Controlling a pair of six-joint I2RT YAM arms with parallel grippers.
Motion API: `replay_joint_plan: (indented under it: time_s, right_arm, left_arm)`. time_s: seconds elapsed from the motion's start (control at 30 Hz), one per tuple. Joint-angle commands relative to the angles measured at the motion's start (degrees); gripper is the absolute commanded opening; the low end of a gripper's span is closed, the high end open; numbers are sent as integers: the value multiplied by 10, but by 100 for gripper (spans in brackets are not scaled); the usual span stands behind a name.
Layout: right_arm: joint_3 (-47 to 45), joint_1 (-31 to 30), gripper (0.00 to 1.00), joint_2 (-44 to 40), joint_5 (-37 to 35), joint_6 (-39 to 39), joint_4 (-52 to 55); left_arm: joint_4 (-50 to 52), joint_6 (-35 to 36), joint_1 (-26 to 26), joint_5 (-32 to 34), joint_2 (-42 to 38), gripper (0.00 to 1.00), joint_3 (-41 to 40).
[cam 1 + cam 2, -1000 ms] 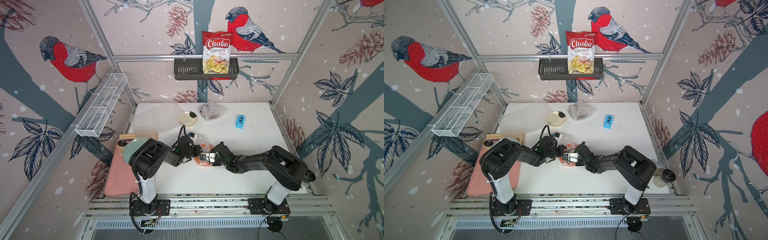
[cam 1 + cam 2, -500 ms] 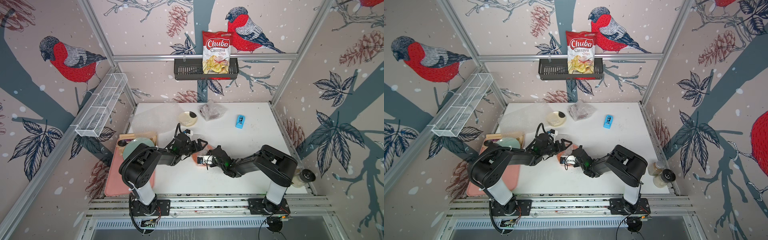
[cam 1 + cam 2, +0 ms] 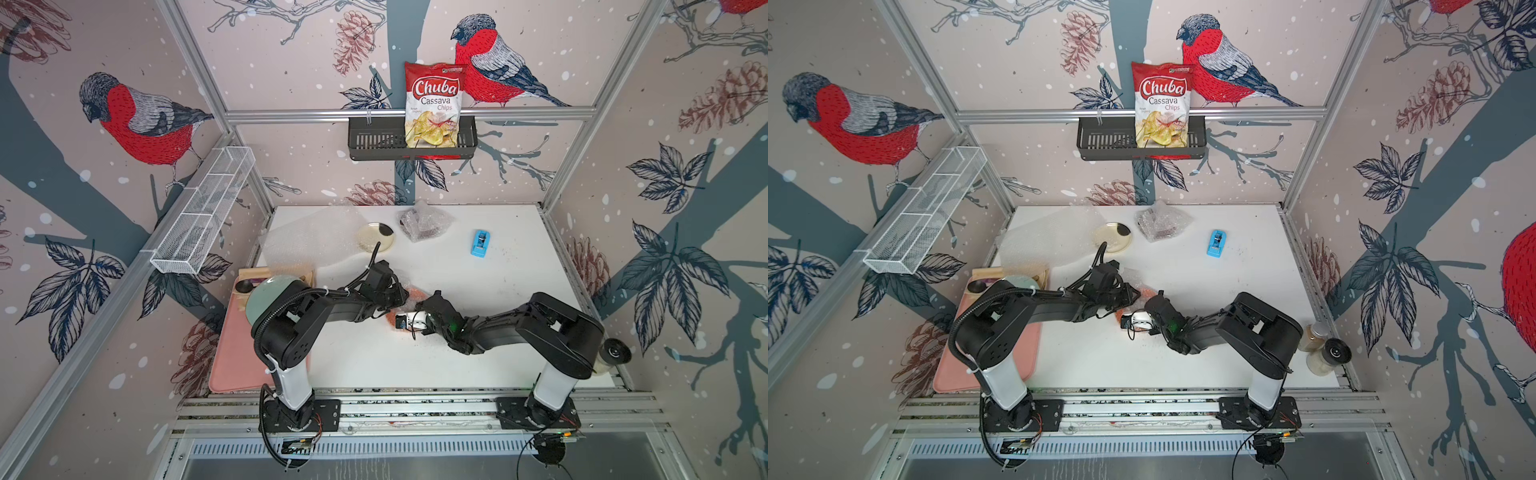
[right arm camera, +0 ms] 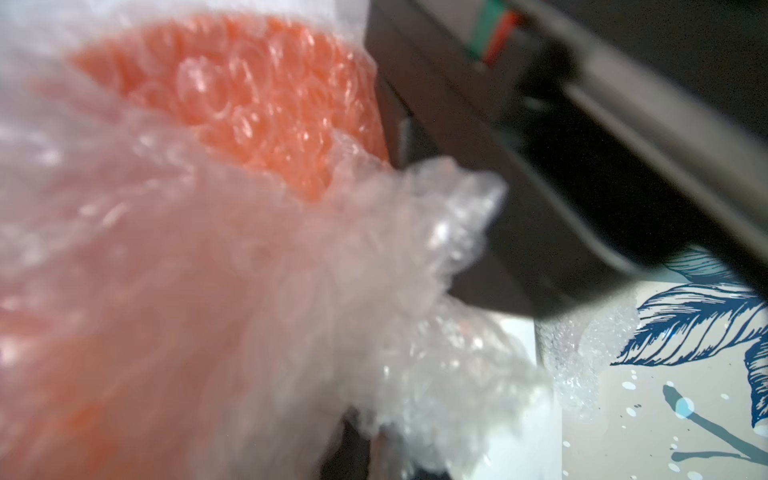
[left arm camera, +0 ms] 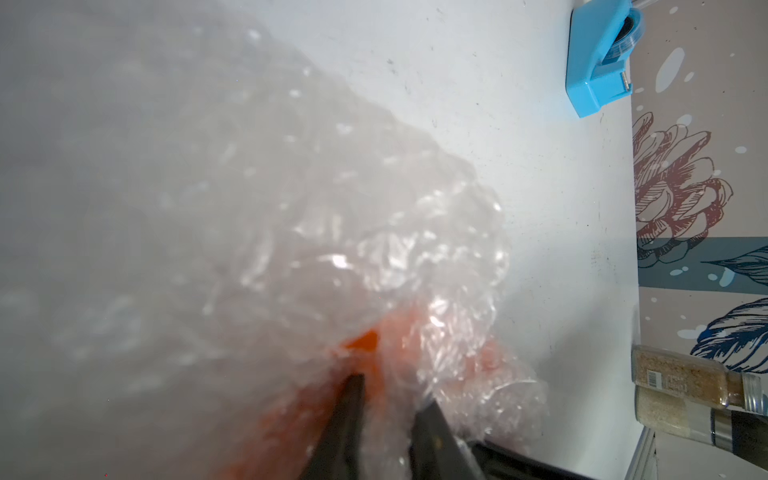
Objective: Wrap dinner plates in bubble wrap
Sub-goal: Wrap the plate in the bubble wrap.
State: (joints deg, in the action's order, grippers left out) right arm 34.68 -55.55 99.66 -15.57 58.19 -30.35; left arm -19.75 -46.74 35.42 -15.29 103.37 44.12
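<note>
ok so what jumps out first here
The orange round plate mid-table, half swaddled in clear bubble wrap, with the black left arm and right arm meeting over it. Then the red-and-white Chuba cassava chips bag standing in the black wall basket at the back, and the blue tape dispenser on the white table beyond the arms.

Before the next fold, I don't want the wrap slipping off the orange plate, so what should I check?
1. Left gripper shut on bubble wrap: not yet, still closing.
2. Right gripper grip: cannot tell, wrap hides its jaws.
3. Orange plate fully covered: not ok, a bare patch shows by the left gripper.
4. Plate lying flat on table: cannot tell.
5. Tape dispenser apart from both arms: ok.
</note>
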Motion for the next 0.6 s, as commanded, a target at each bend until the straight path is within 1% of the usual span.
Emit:
replay_joint_plan:
  time_s: [0.0,0.03,0.1,0.13,0.17,0.2,0.23,0.3,0.33,0.37,0.4,0.43,0.47,0.5,0.53,0.57]
  right_arm:
    - [-1,5,31,-19,20,-16,111]
    - [-2,9,37,-30,23,-23,104]
    - [-8,22,53,-70,36,-45,86]
    - [-13,29,58,-94,42,-63,78]
    - [-18,39,69,-124,50,-90,71]
    - [-24,50,100,-156,55,-130,61]
    - [-27,61,100,-184,56,-166,58]
    - [-34,94,99,-238,61,-283,47]
    - [-36,114,100,-259,75,-342,47]
    - [-34,142,100,-275,112,-426,53]
    - [-30,165,99,-277,125,-508,53]
    - [-17,188,100,-275,155,-612,70]
    - [10,210,100,-263,206,-670,104]
    - [31,217,100,-244,239,-708,127]
    - [59,217,100,-219,273,-732,154]
    - [88,213,100,-192,290,-750,179]
  left_arm:
    - [81,0,3,-16,15,0,-18]
    - [73,-4,3,-15,17,0,-23]
    - [60,-16,3,-11,19,0,-32]
    - [52,-22,3,-9,21,0,-36]
    - [43,-28,3,-9,23,0,-39]
    - [36,-36,3,-9,24,0,-42]
    - [31,-41,3,-9,24,0,-44]
    - [24,-51,3,-6,23,0,-48]
    - [23,-54,3,-3,21,0,-50]
    - [22,-59,2,0,18,0,-53]
    - [18,-63,3,3,14,0,-55]
    - [13,-67,3,2,12,0,-58]
    - [10,-71,3,2,11,0,-58]
    - [8,-76,2,4,10,0,-58]
    - [6,-82,2,8,10,0,-58]
    - [2,-88,2,12,9,0,-58]
